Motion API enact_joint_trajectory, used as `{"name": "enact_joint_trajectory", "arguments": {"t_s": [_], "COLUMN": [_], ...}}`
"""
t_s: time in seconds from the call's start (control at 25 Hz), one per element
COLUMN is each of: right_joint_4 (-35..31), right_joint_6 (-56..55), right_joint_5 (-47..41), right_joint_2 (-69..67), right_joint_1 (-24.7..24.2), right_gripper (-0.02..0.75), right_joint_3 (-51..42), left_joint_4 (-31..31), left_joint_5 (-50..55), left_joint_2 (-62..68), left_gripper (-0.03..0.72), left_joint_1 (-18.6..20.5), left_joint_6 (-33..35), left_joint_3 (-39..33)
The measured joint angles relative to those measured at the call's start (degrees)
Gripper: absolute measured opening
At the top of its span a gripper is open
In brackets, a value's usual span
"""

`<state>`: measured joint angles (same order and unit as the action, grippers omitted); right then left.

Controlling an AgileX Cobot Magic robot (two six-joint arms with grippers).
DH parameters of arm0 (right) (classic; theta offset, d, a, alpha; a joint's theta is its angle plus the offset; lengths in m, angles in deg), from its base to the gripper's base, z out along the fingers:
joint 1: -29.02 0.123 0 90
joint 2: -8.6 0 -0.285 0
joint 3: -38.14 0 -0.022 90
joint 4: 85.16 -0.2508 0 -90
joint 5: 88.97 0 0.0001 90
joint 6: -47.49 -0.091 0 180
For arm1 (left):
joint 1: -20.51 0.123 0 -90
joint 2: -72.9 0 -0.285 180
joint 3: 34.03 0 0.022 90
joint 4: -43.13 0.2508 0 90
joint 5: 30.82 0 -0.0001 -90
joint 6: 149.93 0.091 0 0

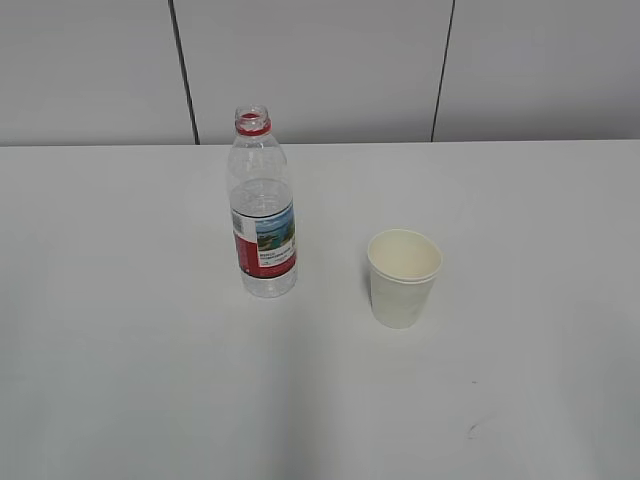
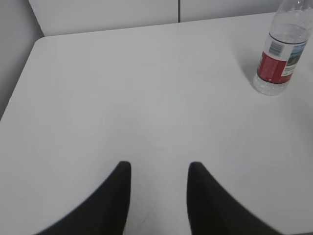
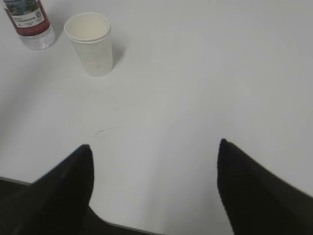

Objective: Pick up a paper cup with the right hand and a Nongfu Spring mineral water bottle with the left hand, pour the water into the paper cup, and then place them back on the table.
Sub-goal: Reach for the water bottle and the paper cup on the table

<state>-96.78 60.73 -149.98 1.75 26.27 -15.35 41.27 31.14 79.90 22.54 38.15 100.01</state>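
Only wrist views: part-open left gripper (image 2: 159, 169), right gripper (image 3: 154, 149).

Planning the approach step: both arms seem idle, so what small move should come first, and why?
Probably send the right gripper forward-left toward the cup: its fingers stand wide open and empty, and the cup stands upright, untouched, beside the bottle.

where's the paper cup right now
In the exterior view the paper cup stands upright on the table, right of centre, just right of the water bottle and apart from it; neither claw touches it.

Uncapped bottle (image 1: 264, 225) beside upright cup (image 1: 403, 280)
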Motion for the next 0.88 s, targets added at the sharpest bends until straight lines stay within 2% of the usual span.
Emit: {"name": "enact_joint_trajectory", "arguments": {"t_s": [0.24,0.56,0.88], "right_joint_4": [0.0,0.0,0.0], "right_joint_6": [0.0,0.0,0.0], "right_joint_5": [0.0,0.0,0.0], "right_joint_2": [0.0,0.0,0.0], "right_joint_1": [0.0,0.0,0.0], "right_gripper": [0.581,0.581,0.581], "right_joint_3": [0.0,0.0,0.0], "left_joint_4": [0.0,0.0,-0.4], "left_joint_5": [0.0,0.0,0.0], "left_joint_2": [0.0,0.0,0.0], "left_gripper": [0.247,0.449,0.550], "left_joint_1": [0.0,0.0,0.0], "left_joint_6": [0.0,0.0,0.0], "left_joint_3": [0.0,0.0,0.0]}}
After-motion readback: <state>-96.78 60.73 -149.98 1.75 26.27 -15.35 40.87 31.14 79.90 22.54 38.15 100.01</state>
